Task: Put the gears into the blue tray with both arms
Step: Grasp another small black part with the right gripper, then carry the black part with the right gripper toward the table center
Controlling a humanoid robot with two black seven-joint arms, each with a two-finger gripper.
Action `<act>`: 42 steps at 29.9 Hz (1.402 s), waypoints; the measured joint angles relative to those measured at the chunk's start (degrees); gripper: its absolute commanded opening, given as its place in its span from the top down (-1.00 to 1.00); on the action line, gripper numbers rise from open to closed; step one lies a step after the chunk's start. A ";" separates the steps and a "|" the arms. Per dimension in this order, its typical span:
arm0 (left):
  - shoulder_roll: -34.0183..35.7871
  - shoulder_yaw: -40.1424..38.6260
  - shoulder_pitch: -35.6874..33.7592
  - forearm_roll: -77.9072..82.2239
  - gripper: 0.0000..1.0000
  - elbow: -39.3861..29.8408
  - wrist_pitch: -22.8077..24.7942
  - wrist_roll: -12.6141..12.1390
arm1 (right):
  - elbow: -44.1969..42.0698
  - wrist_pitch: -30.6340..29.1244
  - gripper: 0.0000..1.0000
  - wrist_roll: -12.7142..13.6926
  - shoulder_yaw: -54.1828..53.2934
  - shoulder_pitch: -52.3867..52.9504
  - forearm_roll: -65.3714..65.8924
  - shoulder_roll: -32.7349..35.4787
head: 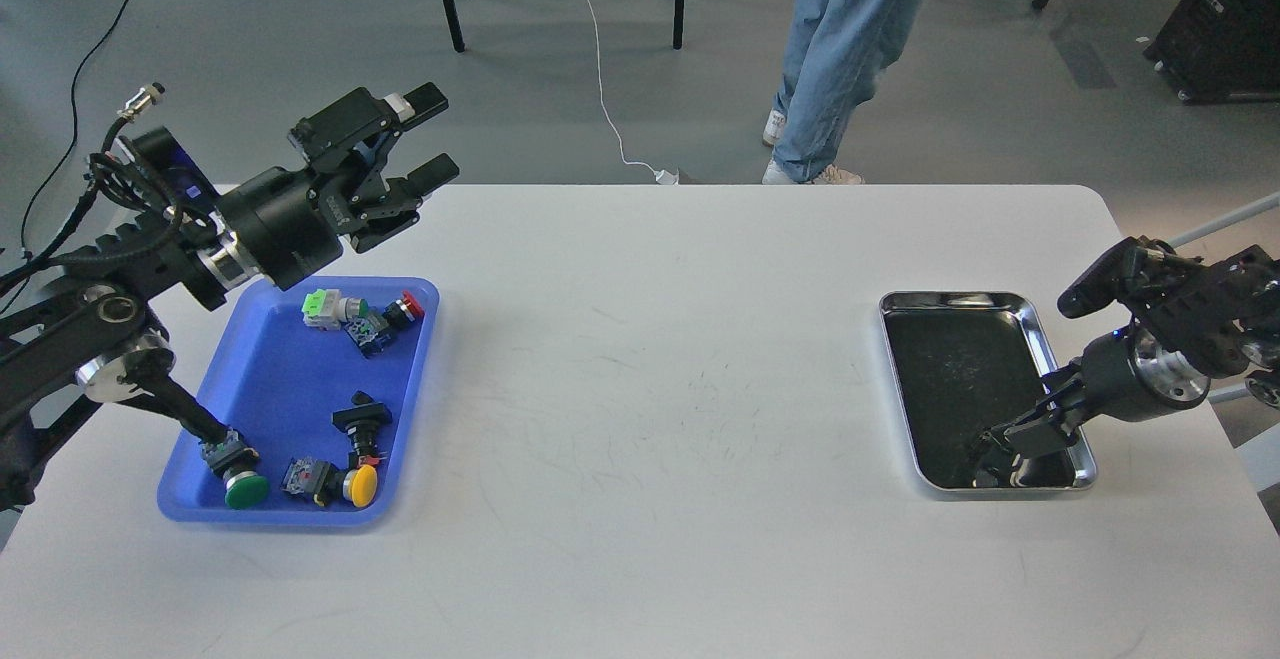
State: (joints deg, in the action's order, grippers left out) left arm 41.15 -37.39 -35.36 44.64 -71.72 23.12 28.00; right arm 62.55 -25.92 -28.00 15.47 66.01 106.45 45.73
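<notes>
White desk [640,389] carries two trays. Blue tray [290,409] sits near the desk's left edge, long axis running front to back, slightly tilted; holds push-button switches [345,314], green, red and yellow caps, no gears visible in it. Metal tray [960,304] near the right edge, same front-to-back axis. Left claw [430,134] raised above the blue tray's far end, fingers wide apart, empty; body lettering too small to read. Right claw [1000,444] down in the metal tray's front-right corner, spread can't be told; any gear there is lost against the black inside.
</notes>
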 measured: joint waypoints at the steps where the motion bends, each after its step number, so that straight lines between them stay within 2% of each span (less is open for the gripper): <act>1: 0.03 -0.08 0.00 0.00 -0.95 0.00 0.00 0.00 | -0.09 0.08 -0.48 0.01 0.00 -0.13 0.00 -0.30; 7: 0.07 -0.94 0.23 0.01 -0.95 0.00 0.06 0.00 | -0.87 1.27 -0.23 0.01 0.02 -1.27 -0.02 -2.26; 14: 0.08 -1.02 0.39 0.01 -0.95 0.00 0.07 0.00 | -1.55 1.57 -0.20 0.01 0.03 -2.74 -0.02 -3.36; 18: 0.07 -1.02 0.46 0.01 -0.95 0.03 0.01 0.00 | -1.66 1.60 -0.04 0.01 0.01 -3.22 -0.02 -3.41; 21: 0.08 -1.02 0.46 0.01 -0.95 0.03 0.00 0.00 | -1.89 1.61 0.21 0.02 -0.02 -3.31 -0.02 -3.44; 26: 0.08 -1.02 0.47 0.01 -0.95 0.02 0.00 0.00 | -2.00 1.61 0.42 0.01 -0.08 -3.34 -0.02 -3.50; 30: 0.08 -1.02 0.47 0.01 -0.95 0.01 0.01 0.00 | -1.88 1.58 0.50 -0.08 -0.06 -3.35 -0.14 -3.36; 42: 0.44 -1.11 0.47 0.01 -0.95 -0.01 0.09 0.00 | 1.41 1.45 0.50 0.02 -0.35 3.24 -0.65 -2.87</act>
State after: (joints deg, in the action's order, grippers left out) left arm 41.59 -38.50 -34.89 44.65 -71.73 23.21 28.00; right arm 63.96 -24.47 -27.98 15.12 69.26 105.81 42.86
